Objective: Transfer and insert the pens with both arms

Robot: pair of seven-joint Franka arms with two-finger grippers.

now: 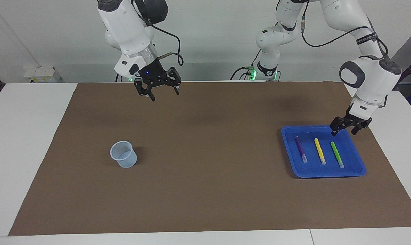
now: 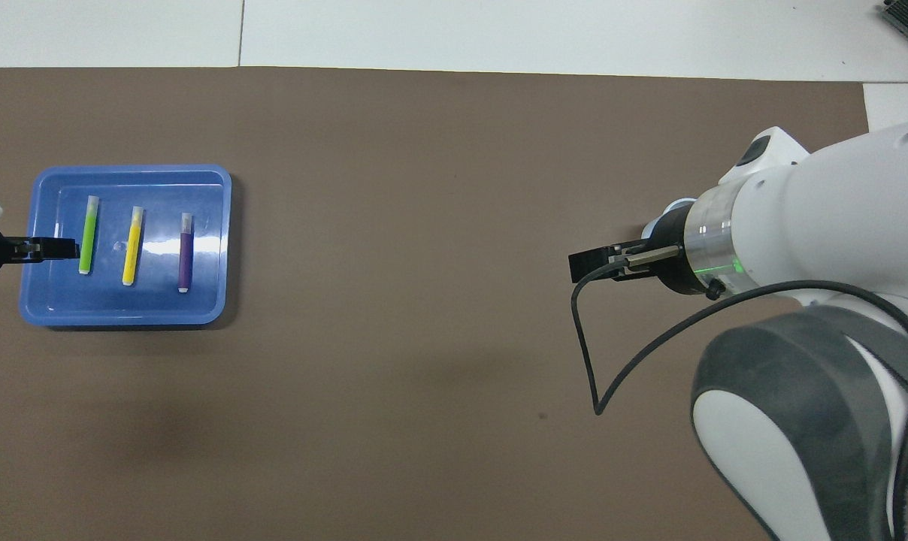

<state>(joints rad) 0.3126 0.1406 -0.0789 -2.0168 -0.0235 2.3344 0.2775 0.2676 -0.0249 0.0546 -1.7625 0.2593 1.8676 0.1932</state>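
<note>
Three pens lie side by side in a blue tray (image 1: 323, 173): purple (image 1: 301, 149), yellow (image 1: 319, 151) and green (image 1: 336, 154), their pale caps pointing away from the robots. The overhead view shows the same tray (image 2: 123, 315) with the green (image 2: 88, 234), yellow (image 2: 132, 246) and purple (image 2: 186, 252) pens. My left gripper (image 1: 343, 132) hangs open, low over the tray's robot-side edge next to the green pen, holding nothing. From above, the left gripper (image 2: 65, 248) reaches in beside the green pen. My right gripper (image 1: 165, 96) is open and empty, raised over the mat on the robots' side.
A pale blue cup (image 1: 123, 154) stands upright on the brown mat (image 1: 205, 190) toward the right arm's end. From above, the right arm (image 2: 800, 225) covers nearly all of the cup. The white table (image 1: 25, 136) shows around the mat.
</note>
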